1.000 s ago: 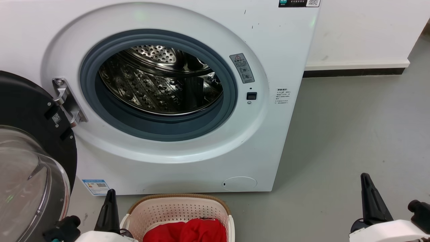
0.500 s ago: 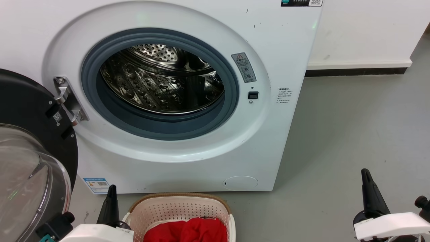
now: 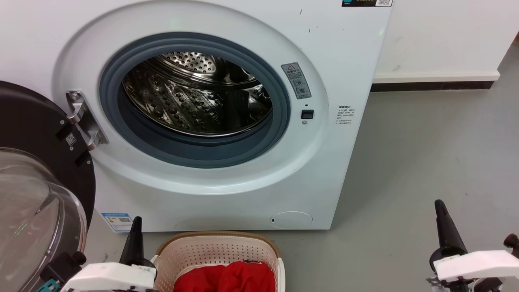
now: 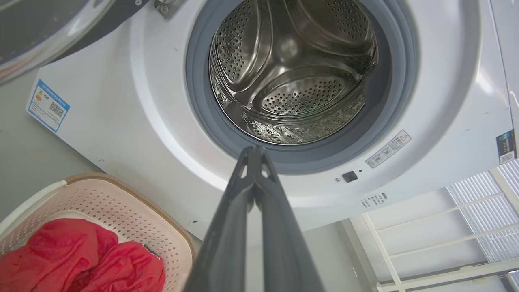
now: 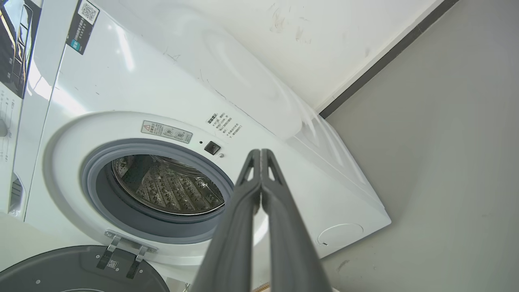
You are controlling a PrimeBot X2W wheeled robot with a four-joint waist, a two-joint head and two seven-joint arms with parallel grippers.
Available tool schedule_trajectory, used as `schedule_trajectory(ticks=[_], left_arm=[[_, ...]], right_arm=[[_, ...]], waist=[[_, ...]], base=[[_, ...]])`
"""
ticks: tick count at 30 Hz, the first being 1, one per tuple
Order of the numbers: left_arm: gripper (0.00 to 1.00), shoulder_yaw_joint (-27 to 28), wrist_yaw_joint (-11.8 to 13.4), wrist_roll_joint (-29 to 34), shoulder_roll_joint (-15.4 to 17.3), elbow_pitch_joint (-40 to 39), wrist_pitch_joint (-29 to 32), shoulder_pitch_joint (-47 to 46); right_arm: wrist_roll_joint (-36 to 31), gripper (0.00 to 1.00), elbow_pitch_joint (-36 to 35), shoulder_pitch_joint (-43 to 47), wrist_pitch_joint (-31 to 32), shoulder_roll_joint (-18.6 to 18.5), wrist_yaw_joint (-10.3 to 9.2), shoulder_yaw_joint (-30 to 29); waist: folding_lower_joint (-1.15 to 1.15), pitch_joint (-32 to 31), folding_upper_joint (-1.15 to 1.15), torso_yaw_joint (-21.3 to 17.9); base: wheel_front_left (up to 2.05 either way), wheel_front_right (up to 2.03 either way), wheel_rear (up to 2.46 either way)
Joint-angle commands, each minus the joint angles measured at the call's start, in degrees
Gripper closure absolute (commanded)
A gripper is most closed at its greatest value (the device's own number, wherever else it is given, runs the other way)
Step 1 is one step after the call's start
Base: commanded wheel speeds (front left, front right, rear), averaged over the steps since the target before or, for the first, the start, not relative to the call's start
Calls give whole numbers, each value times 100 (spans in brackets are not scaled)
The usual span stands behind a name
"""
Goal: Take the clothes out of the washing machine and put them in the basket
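Both sets of jaws are closed on nothing. The left gripper (image 4: 255, 151) has its two fingers pressed together tip to tip. It points at the lower edge of the washer's (image 3: 211, 202) opening from a little way out in front. The right gripper (image 5: 260, 153) is closed the same way, with no cloth between its fingers. It sits off the washer's right front corner, over bare floor (image 3: 425, 154), and points back toward the front panel. Neither gripper touches the washer.

Just outward from the left gripper, the basket (image 3: 215, 236) stands on the floor in front of the washer, below the opening and close to its base. The clothes (image 4: 81, 259) lie inside it as a red heap with two rounded lumps side by side. Two garments looks likely, but I cannot tell for certain that it isn't one folded mass.

Further out, the drum (image 4: 292, 73) shows bare perforated steel on its back wall, paddles and lower curve, with no red in what is visible. The door (image 3: 40, 134) hangs wide open at the washer's left.

My judgement is that the unloading looks done, with the clothes out of the washer and in the basket. Little could be left. The strip of drum just behind the grey ring (image 3: 194, 156) is hidden, so a stray piece there cannot be ruled out.
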Motion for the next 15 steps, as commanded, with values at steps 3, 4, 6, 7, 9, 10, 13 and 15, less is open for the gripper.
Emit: schedule_trajectory(ticks=[3,4,6,7,9,10,13,15], left_arm=[[100,38,-44,-326,7,-5,75,-166],[100,41,-49,-395,7,2,94,-180],[100,48,-56,-529,7,18,124,-207],[100,51,-56,-592,7,24,146,-217],[100,57,-63,-724,7,42,172,-231],[100,60,-67,-791,7,50,192,-240],[100,67,-83,-975,7,73,237,-280],[100,71,-93,-1100,7,89,267,-303]], right_arm=[[356,100,-4,-190,73,-41,-1,-11],[429,100,6,-200,92,-42,-1,-12],[580,100,27,-226,127,-42,-1,-15],[651,100,37,-240,140,-42,-1,-17],[790,100,55,-261,176,-42,-1,-20],[863,100,65,-270,186,-42,-1,-22],[1067,100,95,-282,237,-42,-1,-28],[1201,100,112,-302,270,-42,-1,-32]], waist=[[0,6,0,7],[0,7,0,10],[0,11,0,14],[0,12,0,16],[0,16,0,20],[0,17,0,22],[0,22,0,28],[0,26,0,33]], base=[[0,0,0],[0,0,0],[0,0,0],[0,0,0],[0,0,0],[0,0,0],[0,0,0],[0,0,0]])
